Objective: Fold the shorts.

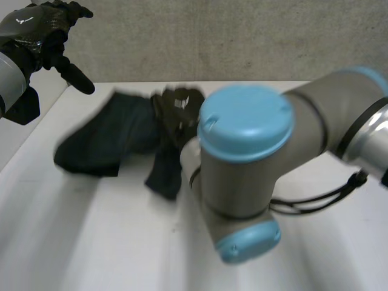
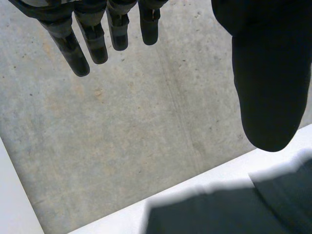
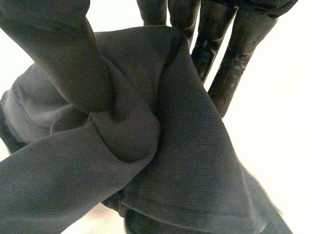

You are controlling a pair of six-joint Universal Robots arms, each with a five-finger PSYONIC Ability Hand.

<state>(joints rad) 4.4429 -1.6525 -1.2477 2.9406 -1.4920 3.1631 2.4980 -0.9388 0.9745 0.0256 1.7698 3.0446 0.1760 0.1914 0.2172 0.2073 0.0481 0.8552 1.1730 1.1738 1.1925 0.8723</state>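
Crumpled dark cloth shorts [image 1: 109,136] swing in the air above the white worktop [image 1: 91,242], a bunched fold grasped by the right hand [image 3: 53,53]. The left hand [image 1: 42,30] hangs released above its far left corner.

left hand [image 1: 27,33] raised, right hand [image 3: 53,53] clenched

The shorts [image 1: 112,139] swing in the air above the table [image 1: 91,242], left of centre. The right robot hand [image 1: 179,109] sits at their right end, cloth between thumb and fingers. The left robot hand [image 1: 36,36] hangs apart, over the far-left corner. A wall [image 1: 242,36] stands behind the table.
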